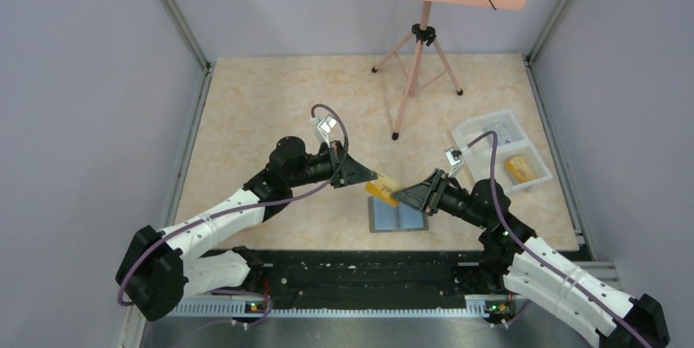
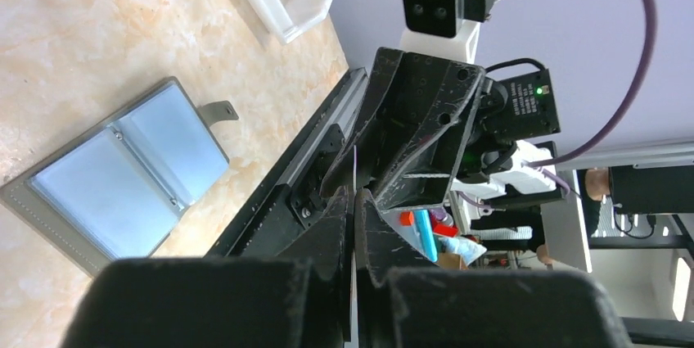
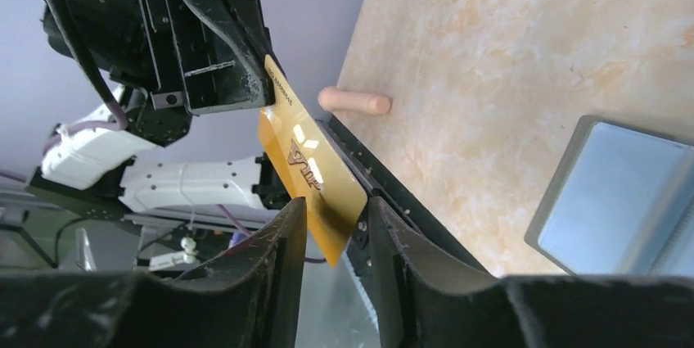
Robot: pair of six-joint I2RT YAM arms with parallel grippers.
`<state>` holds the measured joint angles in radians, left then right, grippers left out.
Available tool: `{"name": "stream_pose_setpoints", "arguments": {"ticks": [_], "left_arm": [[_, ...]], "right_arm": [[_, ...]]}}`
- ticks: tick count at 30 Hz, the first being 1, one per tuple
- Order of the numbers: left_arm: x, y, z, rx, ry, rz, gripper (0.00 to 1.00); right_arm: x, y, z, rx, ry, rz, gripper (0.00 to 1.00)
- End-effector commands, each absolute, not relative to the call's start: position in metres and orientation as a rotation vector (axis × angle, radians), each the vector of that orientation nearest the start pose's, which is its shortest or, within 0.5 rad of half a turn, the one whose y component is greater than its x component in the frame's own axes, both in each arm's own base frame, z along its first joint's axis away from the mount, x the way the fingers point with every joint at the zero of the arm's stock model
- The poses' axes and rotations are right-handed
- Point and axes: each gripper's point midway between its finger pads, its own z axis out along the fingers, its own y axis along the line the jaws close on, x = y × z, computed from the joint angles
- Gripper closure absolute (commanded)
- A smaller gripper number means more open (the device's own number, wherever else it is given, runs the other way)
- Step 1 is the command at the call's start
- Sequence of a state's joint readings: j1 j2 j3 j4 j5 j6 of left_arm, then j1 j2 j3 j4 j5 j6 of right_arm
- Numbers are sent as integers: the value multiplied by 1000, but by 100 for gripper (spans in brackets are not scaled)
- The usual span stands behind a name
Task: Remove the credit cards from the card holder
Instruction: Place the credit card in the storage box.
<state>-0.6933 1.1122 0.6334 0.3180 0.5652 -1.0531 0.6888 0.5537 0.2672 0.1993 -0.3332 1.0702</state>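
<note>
The card holder (image 1: 398,215) lies open on the table, its pale blue-grey pockets up; it also shows in the left wrist view (image 2: 123,176) and the right wrist view (image 3: 630,201). Above it a yellow-orange credit card (image 1: 383,188) hangs in the air between both grippers. My left gripper (image 1: 372,176) is shut on the card's far end, the card edge-on between its jaws (image 2: 355,169). My right gripper (image 3: 335,217) is open around the card's (image 3: 311,168) near corner, with a gap on its right side.
A white compartmented tray (image 1: 501,151) at the right holds another yellow card (image 1: 520,169). A pink tripod stand (image 1: 417,78) rises at the back middle, one foot (image 3: 354,101) near the table's edge. The black rail (image 1: 368,270) runs along the front.
</note>
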Motion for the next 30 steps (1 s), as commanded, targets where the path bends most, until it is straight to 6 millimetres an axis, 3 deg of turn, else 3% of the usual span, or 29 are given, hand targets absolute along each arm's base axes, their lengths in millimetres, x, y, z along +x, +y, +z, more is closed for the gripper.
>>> {"name": "stream_pose_setpoints", "arguments": {"ticks": [1,17,23,26,28,30], "left_arm": [[194,-316,263,107,1940,-1713,100],[201,-305,258,13,1929,-1649,100],[200,-305,257,10,1937,-1659,100],[200,-304,253,4,1945,-1654,100],[200,-303,251,0,1952,-1641,90],[200,-302,246,-7,1977,-1616,70]], "right_arm": [[161,243,224,124,1792,1602,70],[165,237,231,167,1749,1594,80],[164,237,232,159,1732,1606,100],[164,237,234,159,1722,1613,100],[164,237,235,162,1721,1608,100],[167,236,234,170,1730,1585,100]]}}
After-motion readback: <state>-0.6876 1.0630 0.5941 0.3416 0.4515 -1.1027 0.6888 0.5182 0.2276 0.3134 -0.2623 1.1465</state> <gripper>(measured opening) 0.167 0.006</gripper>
